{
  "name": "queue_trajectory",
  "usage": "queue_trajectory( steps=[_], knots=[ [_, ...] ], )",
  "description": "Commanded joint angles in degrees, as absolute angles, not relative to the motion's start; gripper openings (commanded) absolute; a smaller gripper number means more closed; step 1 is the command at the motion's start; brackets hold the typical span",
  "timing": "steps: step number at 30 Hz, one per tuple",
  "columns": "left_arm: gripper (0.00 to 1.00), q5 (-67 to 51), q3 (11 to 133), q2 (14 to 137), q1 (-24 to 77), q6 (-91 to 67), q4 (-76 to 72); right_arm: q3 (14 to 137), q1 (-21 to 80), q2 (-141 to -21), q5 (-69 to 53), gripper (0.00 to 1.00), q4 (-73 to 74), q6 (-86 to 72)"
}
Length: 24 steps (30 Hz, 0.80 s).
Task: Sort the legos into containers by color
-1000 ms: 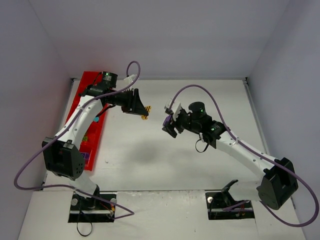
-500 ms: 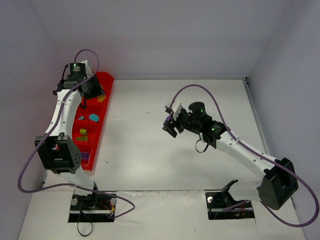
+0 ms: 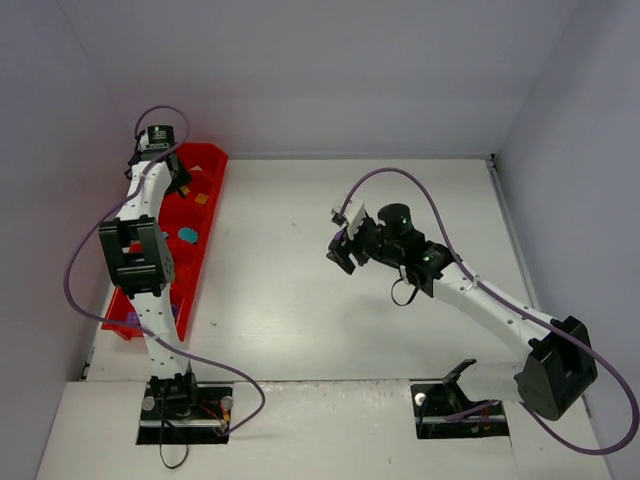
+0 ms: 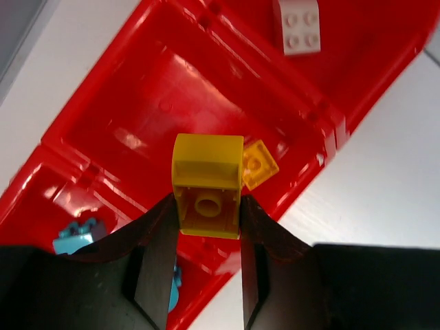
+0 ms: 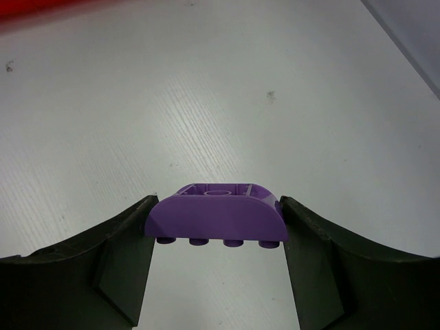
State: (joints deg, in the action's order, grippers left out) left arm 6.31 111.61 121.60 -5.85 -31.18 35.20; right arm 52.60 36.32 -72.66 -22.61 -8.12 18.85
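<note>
My left gripper (image 4: 206, 230) is shut on a yellow lego (image 4: 206, 184), holding it above a compartment of the red container tray (image 4: 137, 89). An orange-yellow brick (image 4: 258, 165) lies in that compartment. The neighbouring compartments hold a pale brick (image 4: 300, 27) and a teal brick (image 4: 74, 238). In the top view the left gripper (image 3: 178, 180) is over the far end of the tray (image 3: 212, 175). My right gripper (image 3: 341, 251) hangs above the middle of the table, shut on a purple arched lego (image 5: 216, 214) held studs down by its two ends.
In the top view an orange brick (image 3: 201, 199) and a teal oval (image 3: 187, 236) lie in the tray, and a purple piece (image 3: 133, 318) sits near its close end. White walls enclose the table on the left, back and right.
The left arm has swung from the table's middle back to the left, and now holds the yellow lego over the tray's far end. The right arm has stayed still with the purple lego.
</note>
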Motion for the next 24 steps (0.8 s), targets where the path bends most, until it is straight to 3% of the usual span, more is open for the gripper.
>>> queue_trajectory(
  steps=[1,6,9,12,17,24],
  knots=[
    [0.22,7.9,117.6,120.5,-6.6,-33.5,30.8,54.2,36.2,-70.3,-21.4,0.0,-10.2,17.9],
    [0.35,8.1,120.9,123.7,-6.7,-34.5,32.4,54.1,36.3,-70.6,-21.3,0.0,-10.1,17.3],
    [0.52,7.7,119.9,123.4,-7.0,-35.5,32.3,54.7,36.2,-71.2,-21.6,0.0,-10.1,17.3],
    [0.6,5.8,118.9,122.2,-7.4,-35.4,32.1,55.1,36.3,-72.3,-22.1,0.0,-10.1,17.4],
    [0.63,1.4,115.1,117.0,-6.9,-35.5,32.1,56.0,36.2,-72.8,-22.9,0.0,-10.5,18.8],
    [0.63,-25.6,107.2,105.9,-3.4,-34.3,30.7,58.0,36.0,-73.7,-26.1,0.01,-10.6,20.6]
  ],
)
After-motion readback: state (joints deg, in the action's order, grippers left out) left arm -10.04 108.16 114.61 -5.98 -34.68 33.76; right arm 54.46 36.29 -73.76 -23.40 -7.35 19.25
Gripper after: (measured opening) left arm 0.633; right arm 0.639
